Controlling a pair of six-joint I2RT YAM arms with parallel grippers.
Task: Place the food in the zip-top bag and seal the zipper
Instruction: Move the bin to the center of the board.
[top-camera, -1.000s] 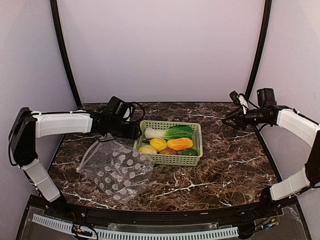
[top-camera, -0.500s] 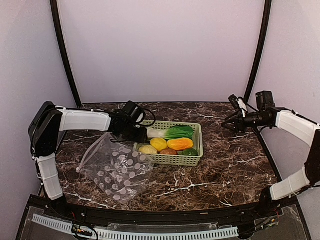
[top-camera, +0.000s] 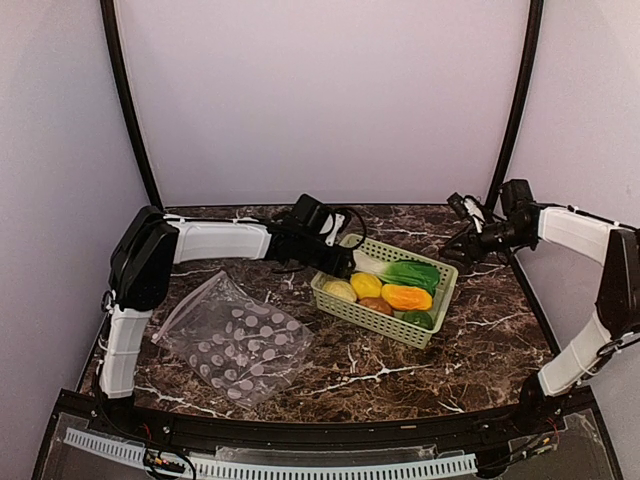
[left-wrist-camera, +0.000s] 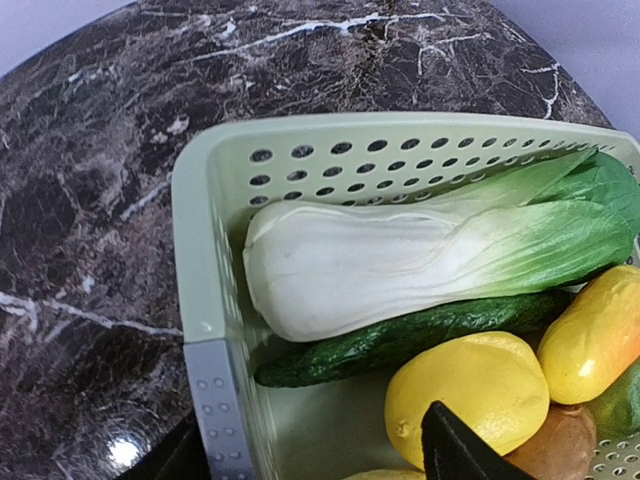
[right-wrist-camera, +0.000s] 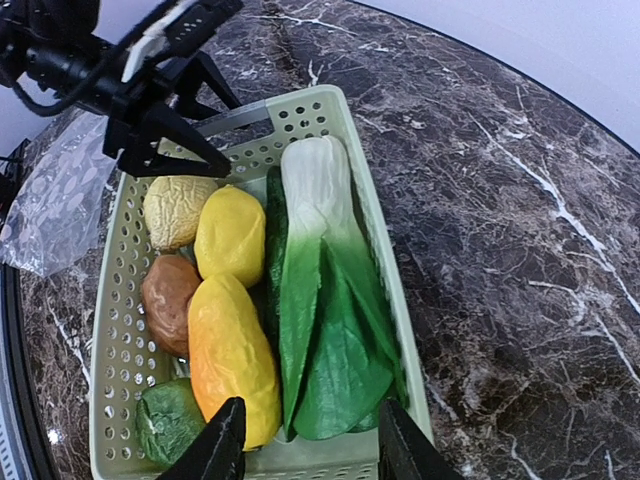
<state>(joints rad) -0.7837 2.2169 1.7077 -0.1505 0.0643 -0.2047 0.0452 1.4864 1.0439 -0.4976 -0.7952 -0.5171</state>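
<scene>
The left claw (right-wrist-camera: 233, 140) stands open across the left wall of the basket (top-camera: 385, 325), gripping nothing. The right claw (right-wrist-camera: 312, 445) is open and empty. The food (top-camera: 405, 297) lies in the basket. The bag (top-camera: 235, 340) lies flat at the near left on the table (top-camera: 450, 350).

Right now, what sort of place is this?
Likely a robot data-collection booth, not a kitchen: left arm and right arm mounted at a marble-pattern table, plain walls behind black arched poles, toy produce in a basket.
</scene>
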